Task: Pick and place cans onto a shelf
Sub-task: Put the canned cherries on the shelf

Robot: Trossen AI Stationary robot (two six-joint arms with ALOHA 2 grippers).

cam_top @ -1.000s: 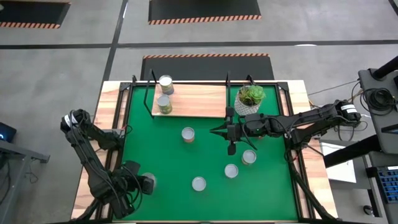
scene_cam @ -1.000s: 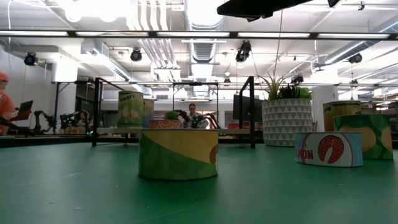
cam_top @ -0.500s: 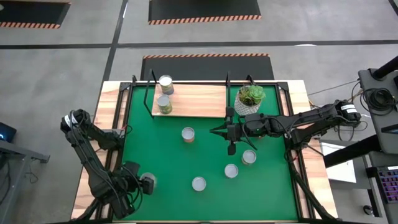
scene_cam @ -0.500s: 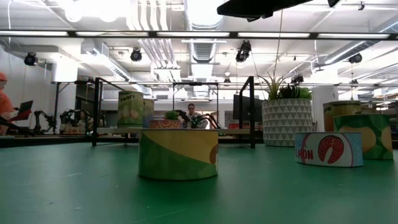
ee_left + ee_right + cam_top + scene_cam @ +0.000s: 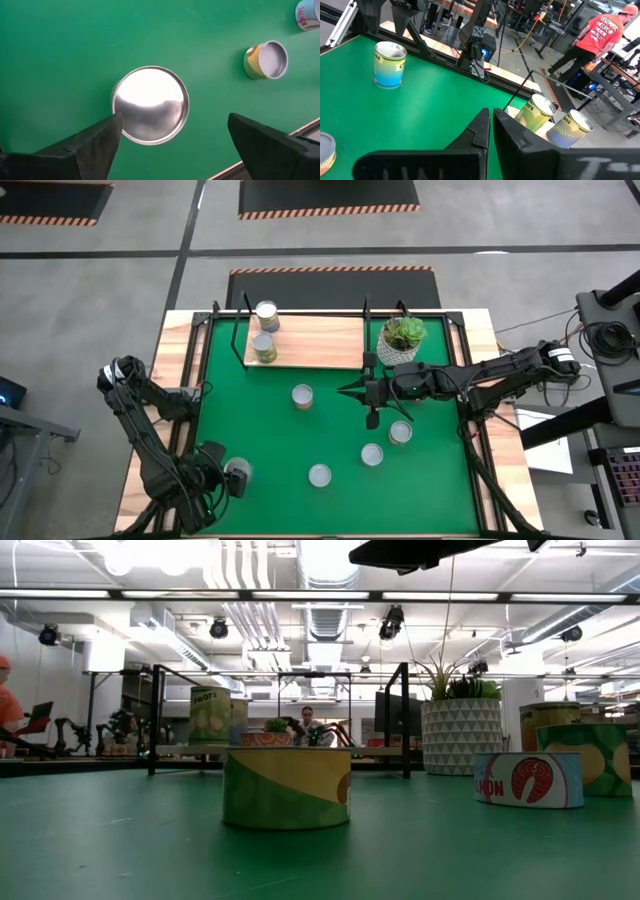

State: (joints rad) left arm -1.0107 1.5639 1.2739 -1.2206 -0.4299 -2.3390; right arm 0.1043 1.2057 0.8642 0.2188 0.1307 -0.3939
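**Inspector A:** Two small cylindrical tins with green-yellow labels [image 5: 265,330] stand on the flat light-wood shelf on its thin black wire frame [image 5: 320,343]. We count six more on the green mat [image 5: 260,430] of the table: one tall silver-topped tin [image 5: 238,471] at the near left corner, the others nearer the middle.

**Inspector B:** Left end effector [image 5: 170,135] hangs directly above that corner tin [image 5: 150,112], fingers wide apart, one on either side of the lid and not clamped on it. Right end effector [image 5: 370,392] hovers over mid-table, fingers pressed together, empty.

**Inspector A:** Handling?

**Inspector B:** We judge the tin rigid, thin-walled metal, likely modest in weight. The lid is polished, flat and rimmed. The curved side wall looks smooth, so probably slippery.

**Inspector A:** Grip point?

**Inspector B:** We recommend opposite sides of the wall, across the full diameter, pads below the rim. An off-centre pinch could squirt it sideways across the mat.
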